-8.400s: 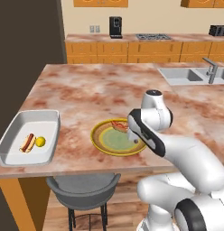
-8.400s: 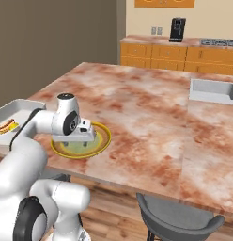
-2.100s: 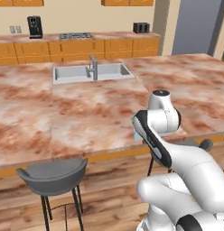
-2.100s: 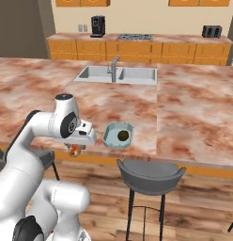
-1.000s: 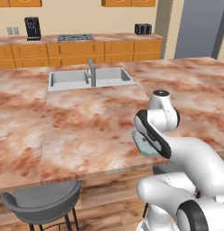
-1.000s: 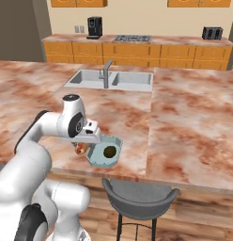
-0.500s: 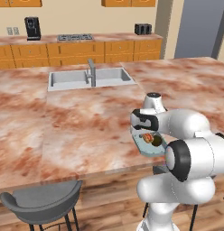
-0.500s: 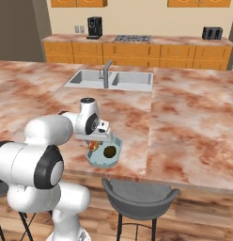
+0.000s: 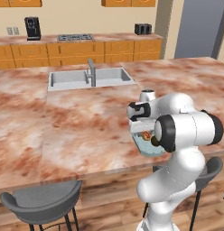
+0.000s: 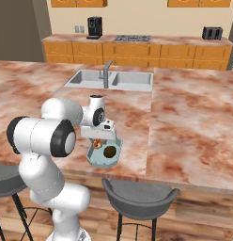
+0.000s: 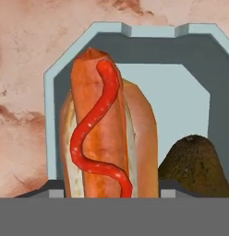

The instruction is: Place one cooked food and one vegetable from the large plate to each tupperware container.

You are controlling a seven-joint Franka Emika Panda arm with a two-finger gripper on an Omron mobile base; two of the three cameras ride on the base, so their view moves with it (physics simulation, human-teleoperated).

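Pale blue container near front edge of surface, avocado already inside. Tool directly over it, pinching hot dog. Hot dog not yet released; once dropped, this container looks complete.

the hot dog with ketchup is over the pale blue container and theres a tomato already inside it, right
Not quite. The hot dog with its ketchup line is over the pale blue container, but what lies inside it is a dark avocado, not a tomato. The hand view shows it best; in the right base view it is the dark lump in the container.
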